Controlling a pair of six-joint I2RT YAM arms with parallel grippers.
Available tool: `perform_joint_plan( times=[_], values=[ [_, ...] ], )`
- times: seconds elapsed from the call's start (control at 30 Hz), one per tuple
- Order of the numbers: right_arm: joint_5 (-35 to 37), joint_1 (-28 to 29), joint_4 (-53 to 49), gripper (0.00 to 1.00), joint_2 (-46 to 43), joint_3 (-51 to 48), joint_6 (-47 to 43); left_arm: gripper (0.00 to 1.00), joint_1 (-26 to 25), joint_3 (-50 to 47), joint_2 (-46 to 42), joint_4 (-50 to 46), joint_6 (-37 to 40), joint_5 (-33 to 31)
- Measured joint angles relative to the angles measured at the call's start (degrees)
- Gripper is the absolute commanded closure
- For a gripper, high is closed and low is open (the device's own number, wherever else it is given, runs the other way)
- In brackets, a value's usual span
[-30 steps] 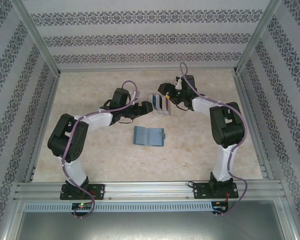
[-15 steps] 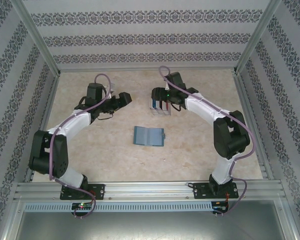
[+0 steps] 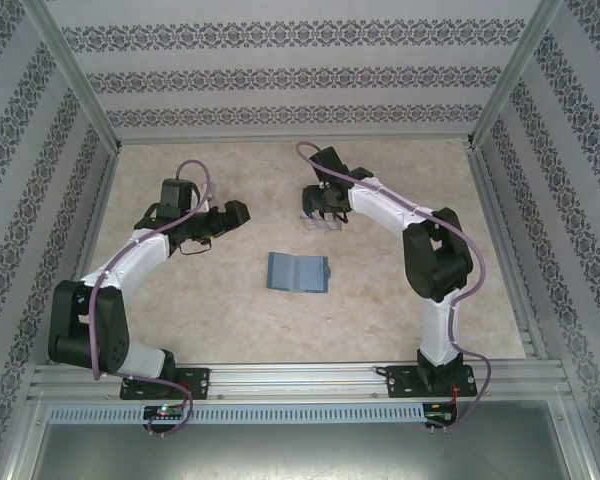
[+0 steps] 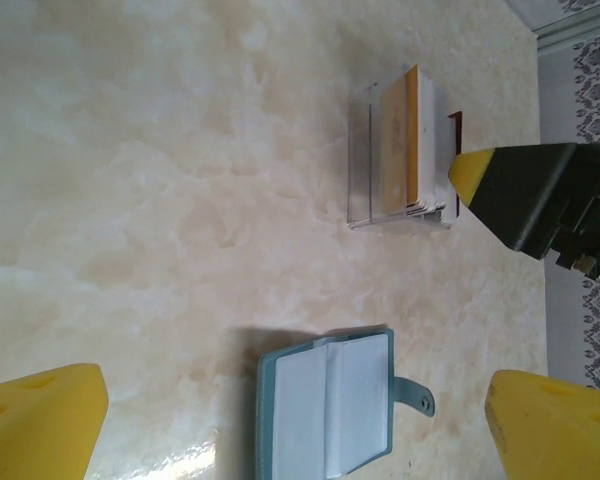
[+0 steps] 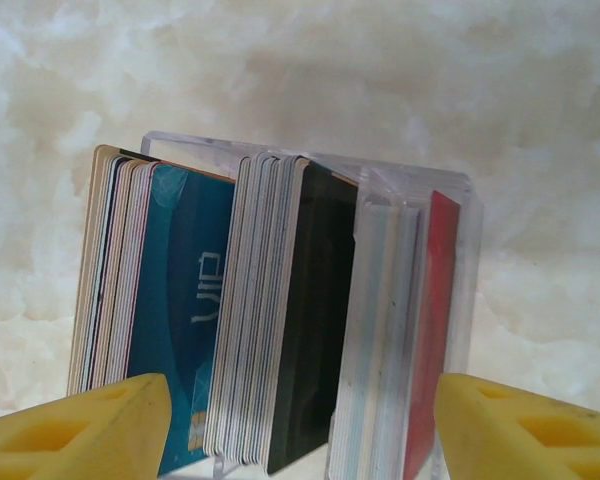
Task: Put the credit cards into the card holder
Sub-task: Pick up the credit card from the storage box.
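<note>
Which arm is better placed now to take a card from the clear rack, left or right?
Right. The right claw hangs open above the credit cards standing in the clear rack, one finger on each side. The left claw, also open, is off to the side, apart from it.

- One table point(image 3: 180, 290): pale beige marbled top, taking up the middle of the top view, bordered by metal rails.
- One card holder point(image 3: 297, 272): teal-blue, laid open and flat at the centre of the top view. Pale inner pockets and a snap tab are shown at the lower centre of the left wrist view.
- One clear rack point(image 4: 400, 155): stood on the table at upper centre of the top view, just behind the card holder.
- Several credit cards point(image 5: 185, 300): kept upright on edge in the rack, in stacks fronted by blue, black and red.
</note>
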Motion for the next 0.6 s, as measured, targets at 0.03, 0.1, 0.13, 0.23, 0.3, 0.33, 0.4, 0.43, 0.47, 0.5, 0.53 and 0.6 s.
perform_joint_plan(
  times=[0.03,0.1,0.13,0.23,0.3,0.33,0.4,0.43,0.47,0.5,0.53,0.6],
  values=[
    [-0.11,0.0,-0.28,0.3,0.55,0.5,-0.24,0.02,0.02,-0.15,-0.04,-0.15,0.0,0.0],
    [-0.59,0.0,-1.05,0.3,1.16,1.38,-0.63,0.02,0.04,-0.61,-0.37,-0.15,0.0,-0.02],
    [-0.72,0.0,-1.38,0.3,1.25,1.79,-0.76,0.02,0.07,-0.94,-0.63,-0.15,0.0,-0.02],
    [-0.37,0.31,-1.84,0.29,1.25,2.91,-1.4,0.03,0.07,-1.25,-0.87,-0.24,0.0,-0.02],
    [0.57,0.72,-2.21,0.29,1.25,3.61,-1.99,0.02,0.04,-1.49,-1.22,-0.17,-0.02,-0.52],
    [1.31,1.2,-2.51,0.29,1.25,4.17,-2.16,0.01,0.04,-2.21,-2.05,0.04,-0.04,-1.55],
    [2.75,2.21,-3.17,0.28,1.38,5.4,-2.34,0.0,0.07,-4.28,-4.44,0.52,-0.28,-3.45],
    [3.61,2.84,-3.39,0.27,1.6,6.16,-2.36,0.01,0.07,-5.42,-5.86,0.7,-0.44,-4.5],
    [4.68,3.52,-3.61,0.26,2.03,7.06,-2.38,0.0,0.07,-6.14,-6.95,0.7,-0.5,-5.29],
    [5.81,4.07,-3.82,0.25,2.58,7.96,-2.54,0.0,0.07,-6.49,-7.63,0.7,-0.5,-5.95],
    [6.91,4.63,-4.11,0.25,3.37,8.98,-2.71,0.0,0.07,-6.51,-8.09,0.72,-0.55,-6.58],
    [8.46,5.42,-4.63,0.25,5.44,11.13,-3.26,0.0,0.07,-6.51,-8.52,0.98,-0.68,-7.63]
  ],
)
